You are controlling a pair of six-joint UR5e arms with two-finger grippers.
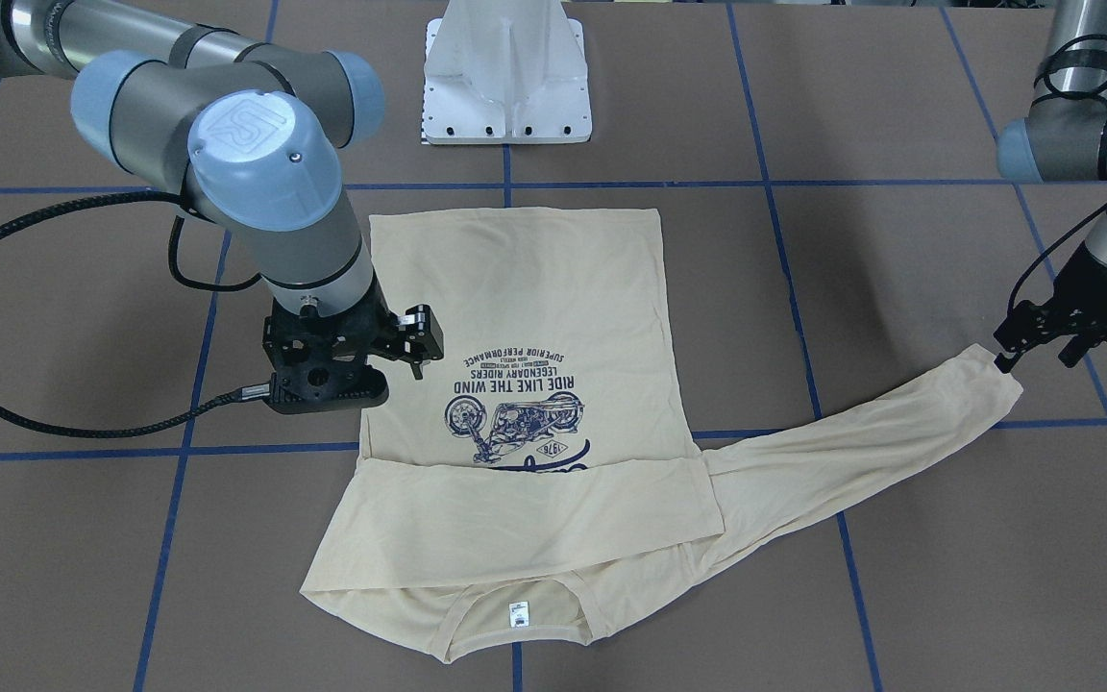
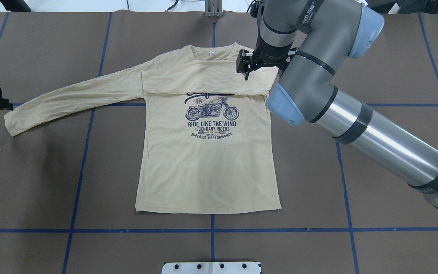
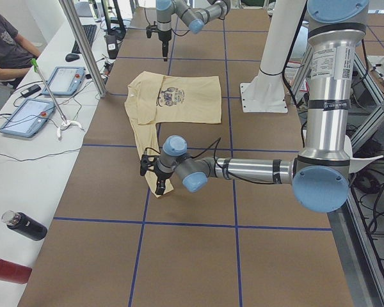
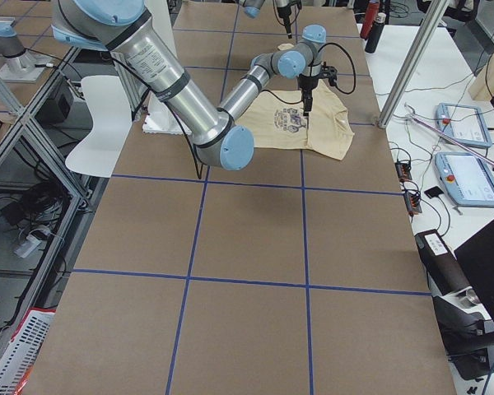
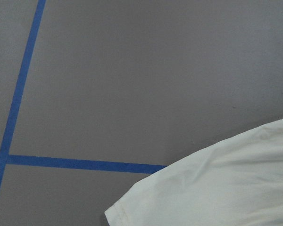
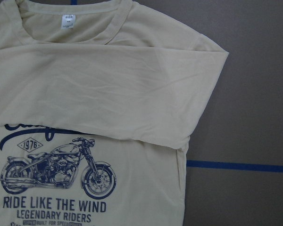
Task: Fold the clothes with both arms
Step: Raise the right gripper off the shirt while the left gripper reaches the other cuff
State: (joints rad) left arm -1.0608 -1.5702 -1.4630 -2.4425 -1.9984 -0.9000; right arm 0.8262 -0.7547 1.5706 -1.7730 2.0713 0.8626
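Your right claw [image 2: 245, 74] hovers, open and empty, above the folded-in sleeve [image 2: 203, 78] of the thin, soft cream T-shirt [image 2: 207, 171] lying flat below it on the table [image 2: 356, 182]. Your left claw [image 1: 1015, 358], also open, sits at the outstretched sleeve [image 2: 70, 99]'s cuff. That sleeve probably needs folding inward next.

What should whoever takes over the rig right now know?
Left gripper: at the outstretched sleeve's cuff, holding nothing, jaws open.
Right gripper: over the T-shirt near the collar, nothing seen in it, jaws open.
Shirt: flat, print up.
Done: robot's-right sleeve folded across the chest.
To do: fold the outstretched sleeve in, then the body.
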